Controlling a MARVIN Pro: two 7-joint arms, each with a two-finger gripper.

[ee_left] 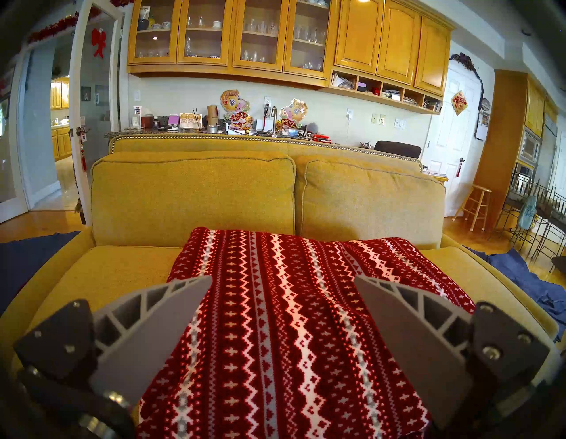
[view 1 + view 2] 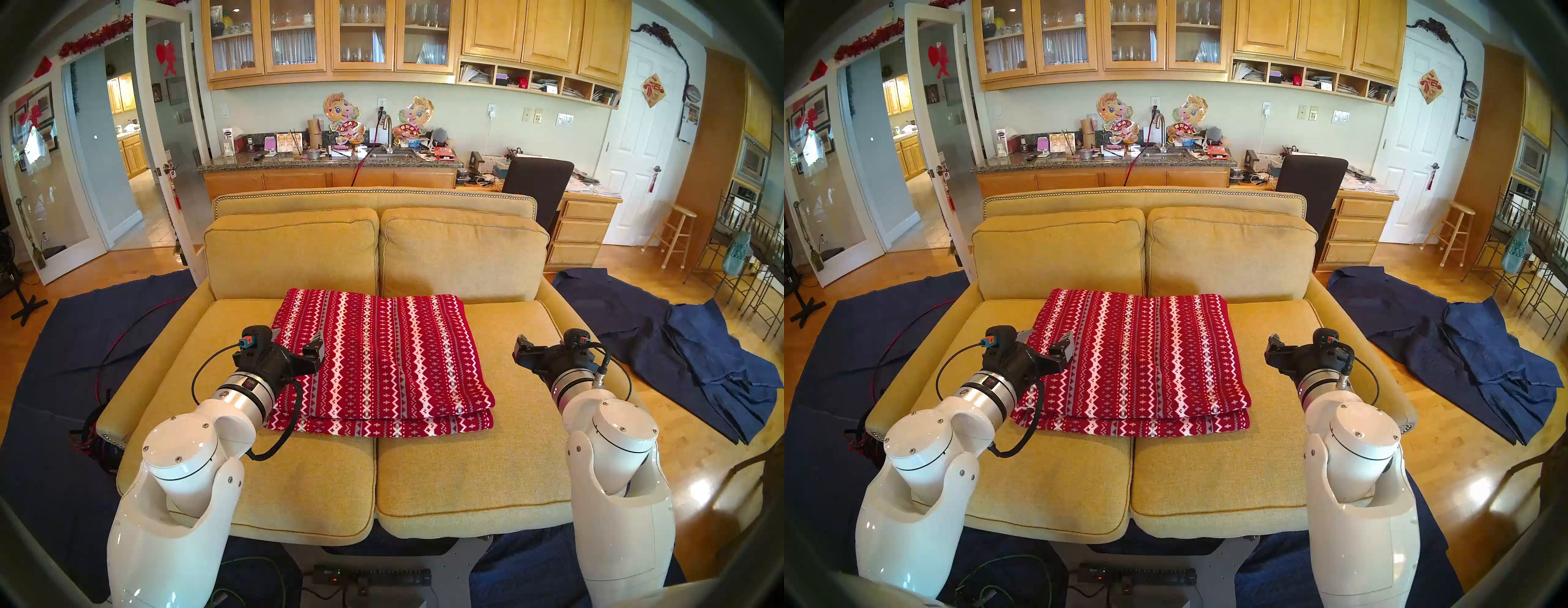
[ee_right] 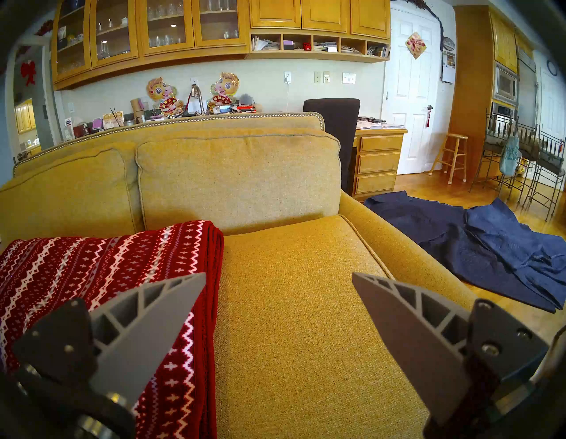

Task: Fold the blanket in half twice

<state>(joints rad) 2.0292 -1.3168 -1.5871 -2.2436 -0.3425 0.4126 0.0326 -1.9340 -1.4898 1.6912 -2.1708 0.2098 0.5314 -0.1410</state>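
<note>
The red blanket with white and grey zigzag stripes lies folded in a flat stack in the middle of the sofa seat, its layered edges showing at the front and on the right side. It also shows in the right head view and the left wrist view. My left gripper is open and empty, hovering over the blanket's left part. My right gripper is open and empty, above the bare seat just right of the blanket.
The yellow sofa has two seat cushions and two back cushions. Dark navy cloths lie on the floor at the right and left. A power strip and cables sit below the front edge.
</note>
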